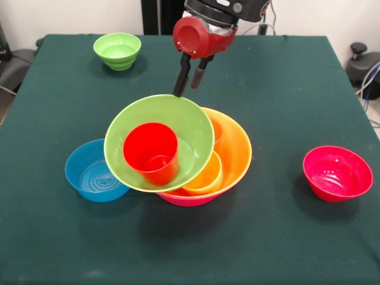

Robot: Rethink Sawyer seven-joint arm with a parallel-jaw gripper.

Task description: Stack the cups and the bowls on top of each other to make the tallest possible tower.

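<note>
Gripper (190, 84) was over the far rim of the big green bowl (178, 122), two dark fingers (181, 80) pointing down with a narrow gap between them. One finger reached the bowl's rim, the other ended a bit higher; jaws looked nearly closed, possibly pinching the rim, but from this angle I couldn't confirm contact on both sides. The big green bowl was tipped steeply toward the camera, its mouth facing forward, its low edge over the blue bowl (89, 175) and its back part resting in the stack. A red cup (151, 151) stood tilted inside it, mouth toward the camera, against the lower wall. Behind and under it sat the large orange bowl (237, 148), nested in a pink bowl (184, 200) of which only the bottom edge showed. A yellow-orange cup (205, 178) lay in the orange bowl, mostly hidden by the green one. The blue bowl stood upright on the green tablecloth (285, 237), touching or just under the tilted bowl's left edge. A small red bowl (337, 173) stood upright well apart on the right. A small green bowl (117, 50) stood upright at the far left, also well apart from the stack.
</note>
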